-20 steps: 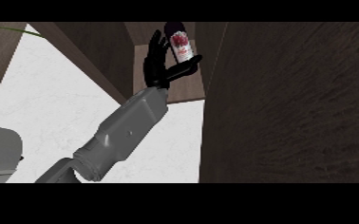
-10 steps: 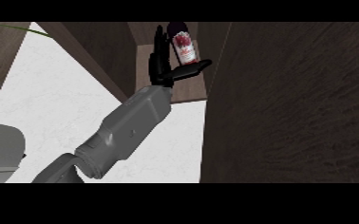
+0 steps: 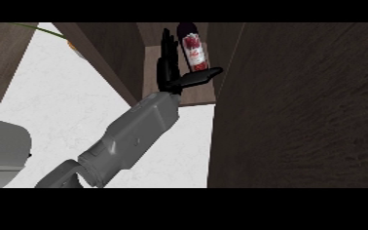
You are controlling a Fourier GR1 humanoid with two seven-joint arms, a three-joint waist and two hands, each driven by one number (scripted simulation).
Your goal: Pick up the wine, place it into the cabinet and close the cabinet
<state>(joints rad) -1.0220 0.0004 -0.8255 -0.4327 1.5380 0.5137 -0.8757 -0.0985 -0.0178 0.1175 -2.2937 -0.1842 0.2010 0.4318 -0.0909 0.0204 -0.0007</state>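
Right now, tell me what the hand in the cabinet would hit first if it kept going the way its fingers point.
Probably the cabinet's back wall: the hand points into the opening, with the wine bottle beside it; depth is unclear.

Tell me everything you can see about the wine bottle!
The wine bottle is dark, with a red and white label. It stands about upright on the wooden shelf inside the cabinet, its top hidden in shadow. One hand is right beside it, fingers straight up along its left side and thumb stretched out under the label. I cannot tell if the hand touches it.
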